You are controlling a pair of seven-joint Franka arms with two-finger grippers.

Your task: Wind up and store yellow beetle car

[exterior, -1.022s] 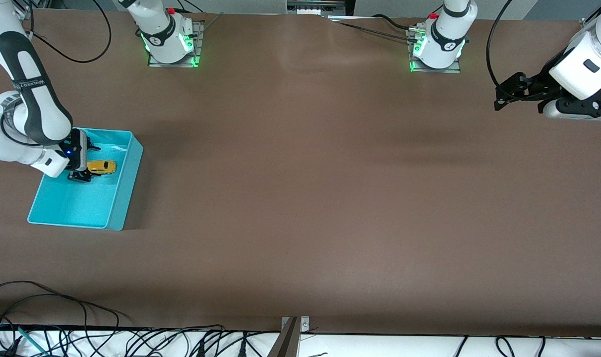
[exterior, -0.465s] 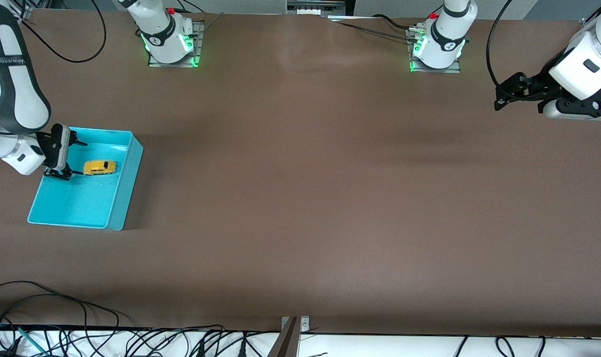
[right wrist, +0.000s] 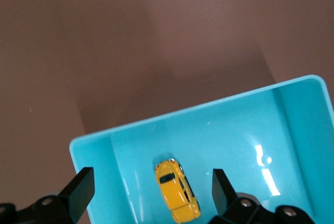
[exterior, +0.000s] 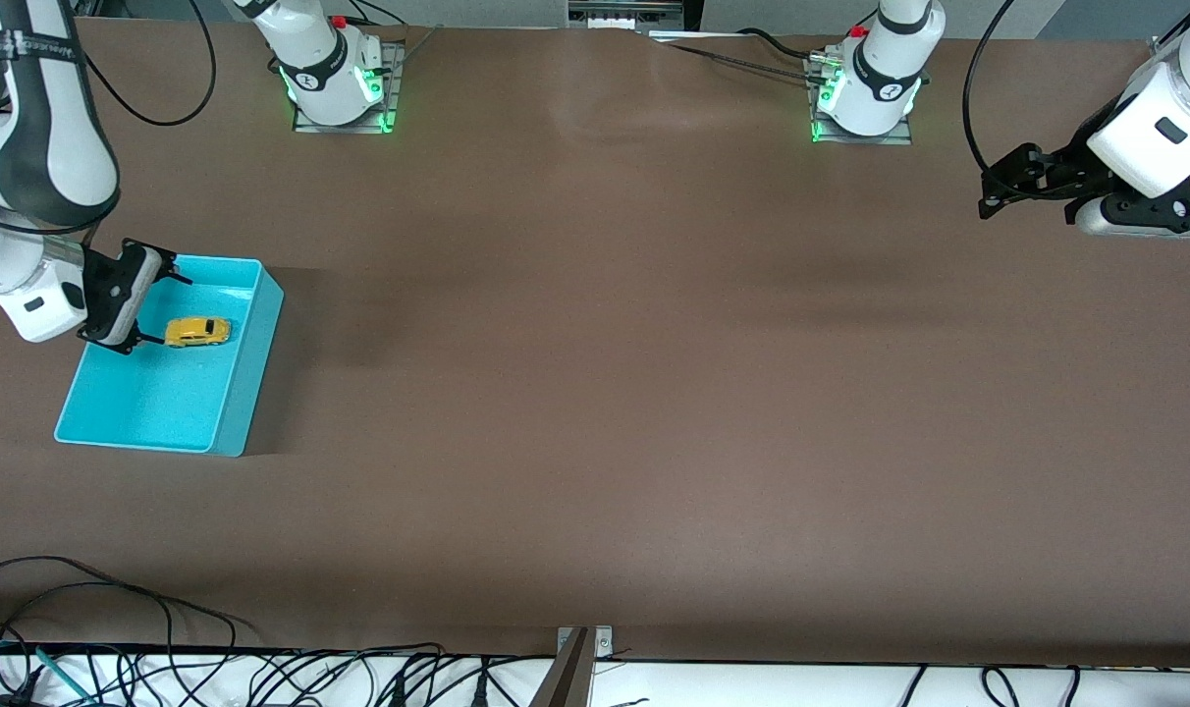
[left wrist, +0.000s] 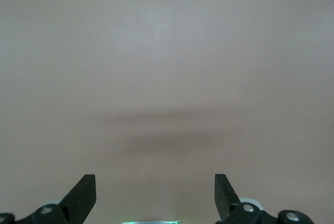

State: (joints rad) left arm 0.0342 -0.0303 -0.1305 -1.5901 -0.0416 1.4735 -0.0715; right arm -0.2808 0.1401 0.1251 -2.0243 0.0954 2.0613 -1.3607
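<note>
The yellow beetle car (exterior: 197,331) (right wrist: 178,191) lies on its wheels on the floor of the turquoise bin (exterior: 153,403) (right wrist: 235,130), near the right arm's end of the table. My right gripper (exterior: 166,310) (right wrist: 151,177) hangs open over the bin, above the car and not touching it. Nothing is between its fingers. My left gripper (exterior: 993,187) (left wrist: 155,179) waits open over bare table at the left arm's end, holding nothing.
The brown table (exterior: 605,393) stretches wide between the bin and the left arm. Both arm bases (exterior: 335,83) (exterior: 865,93) glow green along the edge farthest from the front camera. Loose cables (exterior: 114,609) lie along the nearest edge.
My right gripper, which straddled the car in the bin, has risen and drawn back toward the right arm's end of the table. The car stays put. The left arm has not moved.
</note>
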